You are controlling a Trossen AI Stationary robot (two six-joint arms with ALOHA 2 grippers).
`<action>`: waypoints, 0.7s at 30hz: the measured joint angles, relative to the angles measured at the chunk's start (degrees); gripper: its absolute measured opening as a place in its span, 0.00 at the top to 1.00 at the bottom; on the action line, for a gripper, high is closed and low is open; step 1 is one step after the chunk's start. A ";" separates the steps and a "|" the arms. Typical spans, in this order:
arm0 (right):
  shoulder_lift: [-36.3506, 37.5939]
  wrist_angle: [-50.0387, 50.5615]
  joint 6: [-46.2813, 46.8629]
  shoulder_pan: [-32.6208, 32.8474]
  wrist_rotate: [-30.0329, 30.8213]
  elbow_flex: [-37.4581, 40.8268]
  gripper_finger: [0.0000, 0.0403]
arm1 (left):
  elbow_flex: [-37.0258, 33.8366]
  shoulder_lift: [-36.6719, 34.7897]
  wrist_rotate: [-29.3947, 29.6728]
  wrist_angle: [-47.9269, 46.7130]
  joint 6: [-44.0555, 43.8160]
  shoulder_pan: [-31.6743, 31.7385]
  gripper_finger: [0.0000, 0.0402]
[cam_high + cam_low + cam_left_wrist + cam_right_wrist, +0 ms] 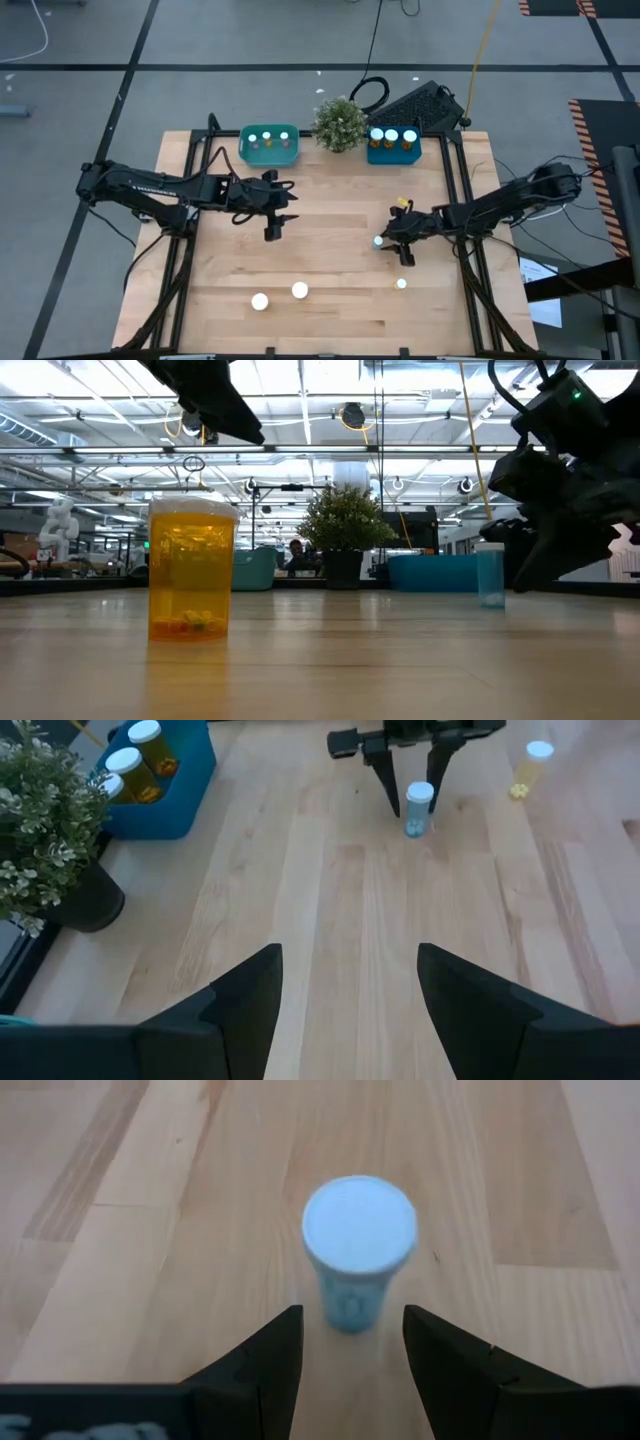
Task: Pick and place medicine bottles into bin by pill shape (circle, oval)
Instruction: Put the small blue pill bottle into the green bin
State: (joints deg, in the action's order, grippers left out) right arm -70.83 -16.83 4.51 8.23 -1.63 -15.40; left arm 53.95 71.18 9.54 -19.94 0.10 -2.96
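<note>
While teal bin [270,146] holds three bottles [267,139], blue bin [393,150] holds three.

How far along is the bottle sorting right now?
Done: three bottles stand in the teal bin and three in the blue bin. In hand: the right pincer, open, straddles a small blue bottle. Left: three bottles near the table's front edge. The left pincer hangs open, empty.

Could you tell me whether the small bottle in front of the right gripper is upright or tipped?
Upright: the small bottle stands on the table, white cap up, before the open right gripper.
</note>
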 joint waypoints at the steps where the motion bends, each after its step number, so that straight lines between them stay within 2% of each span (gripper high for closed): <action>1: -0.85 -0.87 -0.54 0.00 0.00 0.00 0.59 | 0.00 0.00 0.00 0.11 0.00 0.00 0.41; 17: -11.45 -12.17 -1.96 0.09 -1.32 -0.04 0.59 | 0.00 0.00 0.00 0.15 0.16 0.00 0.41; 21: -12.62 -13.81 -2.16 0.09 -1.42 -0.04 0.62 | 0.00 0.00 0.00 0.14 0.68 0.00 0.41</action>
State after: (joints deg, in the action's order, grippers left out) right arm -83.45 -30.64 2.35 8.32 -3.05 -15.44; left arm 53.95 71.18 9.54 -19.79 0.78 -2.96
